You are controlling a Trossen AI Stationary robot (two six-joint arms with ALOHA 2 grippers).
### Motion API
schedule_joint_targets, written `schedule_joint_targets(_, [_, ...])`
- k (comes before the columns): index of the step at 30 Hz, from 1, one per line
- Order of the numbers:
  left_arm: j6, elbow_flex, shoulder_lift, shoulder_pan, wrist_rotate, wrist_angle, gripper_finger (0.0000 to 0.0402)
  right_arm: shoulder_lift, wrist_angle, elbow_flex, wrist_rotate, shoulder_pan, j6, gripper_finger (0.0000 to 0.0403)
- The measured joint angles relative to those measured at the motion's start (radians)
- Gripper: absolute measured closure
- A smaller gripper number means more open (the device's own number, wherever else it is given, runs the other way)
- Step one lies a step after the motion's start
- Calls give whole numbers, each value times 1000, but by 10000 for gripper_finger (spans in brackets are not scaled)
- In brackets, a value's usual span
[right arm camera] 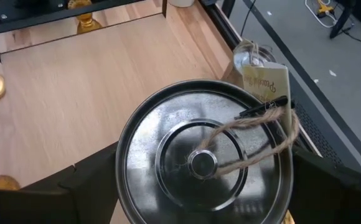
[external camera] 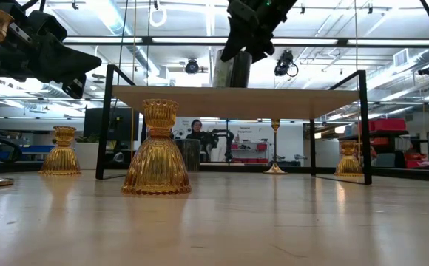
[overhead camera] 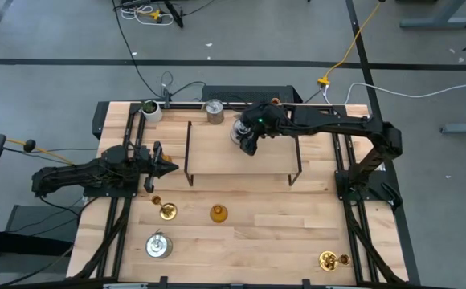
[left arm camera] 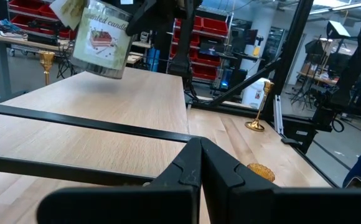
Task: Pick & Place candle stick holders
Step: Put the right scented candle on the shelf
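Right tool (overhead camera: 245, 138) above wooden rack (overhead camera: 217, 164)

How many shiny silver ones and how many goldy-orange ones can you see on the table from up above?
Silver tins: 3
Gold or amber holders: 5
Total: 8
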Motion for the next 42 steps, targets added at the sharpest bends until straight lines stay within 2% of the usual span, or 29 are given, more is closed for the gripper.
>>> schedule_joint_targets(25, [0,0,0,0,0,0,394,-1,-88,-1,-6,-10,56,37])
schedule_joint_targets(42, [0,0,0,0,0,0,394,-2,-94,-1,-27,-61,114,37])
